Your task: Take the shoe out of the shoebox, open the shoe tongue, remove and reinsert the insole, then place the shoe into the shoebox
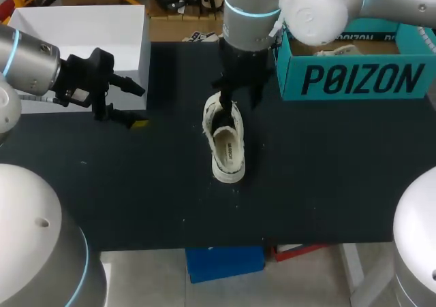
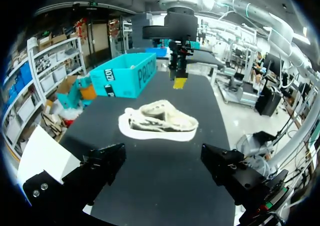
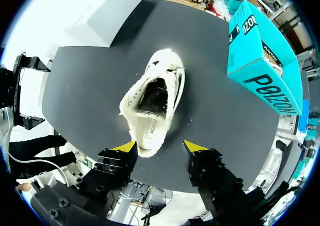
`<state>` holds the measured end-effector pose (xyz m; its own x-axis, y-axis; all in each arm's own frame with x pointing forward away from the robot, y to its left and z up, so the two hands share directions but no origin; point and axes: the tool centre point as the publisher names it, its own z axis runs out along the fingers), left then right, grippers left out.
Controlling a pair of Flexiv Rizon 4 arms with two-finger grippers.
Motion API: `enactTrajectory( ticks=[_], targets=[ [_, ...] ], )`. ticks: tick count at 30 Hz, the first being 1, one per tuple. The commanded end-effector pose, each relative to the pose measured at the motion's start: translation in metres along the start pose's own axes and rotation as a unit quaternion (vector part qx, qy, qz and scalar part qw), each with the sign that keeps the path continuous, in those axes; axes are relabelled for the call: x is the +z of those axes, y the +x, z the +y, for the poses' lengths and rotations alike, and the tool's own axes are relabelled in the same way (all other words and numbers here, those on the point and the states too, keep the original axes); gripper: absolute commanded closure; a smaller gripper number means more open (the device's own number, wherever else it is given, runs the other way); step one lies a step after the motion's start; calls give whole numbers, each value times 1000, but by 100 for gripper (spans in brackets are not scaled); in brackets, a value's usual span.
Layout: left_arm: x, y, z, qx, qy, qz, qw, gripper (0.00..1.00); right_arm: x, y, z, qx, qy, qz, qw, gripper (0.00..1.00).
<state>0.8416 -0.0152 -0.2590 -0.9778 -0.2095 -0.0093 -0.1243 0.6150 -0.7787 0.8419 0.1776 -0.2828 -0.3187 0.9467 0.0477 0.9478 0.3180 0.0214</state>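
The black table took most of the scene. At its far right stood the teal shoebox, open on top. At the far left lay a white box, well apart from the teal one.

The shoe, a pale sneaker, lay on the table near the middle, to the left of the shoebox and outside of it. Its heel pointed to the near edge and its toe to the far side. Its mouth looked wide open, and a pale insole showed inside at the heel part, with a darker hollow toward the toe.

The right gripper hung over the shoe with its fingers spread apart, grasping nothing; the left wrist view showed it above the table and not touching the shoe. The left gripper was at the left side of the table, near the white box and well apart from the shoe, also released and empty.

By my judgement the first step was done, because the shoe was out of the shoebox. The tongue seemed to be opened. Whether the insole was already taken out and put back, I could not tell. Placing the shoe into the shoebox was not yet done.
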Motion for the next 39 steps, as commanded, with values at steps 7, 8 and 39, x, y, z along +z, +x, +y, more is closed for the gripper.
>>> enactTrajectory(
  ticks=[7,8,39],
  targets=[
    [0,0,0,0,-2,0,1000,0,40,-6,12,5,8,2,1000,50],
    [0,0,0,0,-2,0,1000,0,42,-8,13,6,8,2,1000,51],
    [0,0,0,0,-2,0,1000,0,105,-25,27,4,10,0,1000,52]
  ],
)
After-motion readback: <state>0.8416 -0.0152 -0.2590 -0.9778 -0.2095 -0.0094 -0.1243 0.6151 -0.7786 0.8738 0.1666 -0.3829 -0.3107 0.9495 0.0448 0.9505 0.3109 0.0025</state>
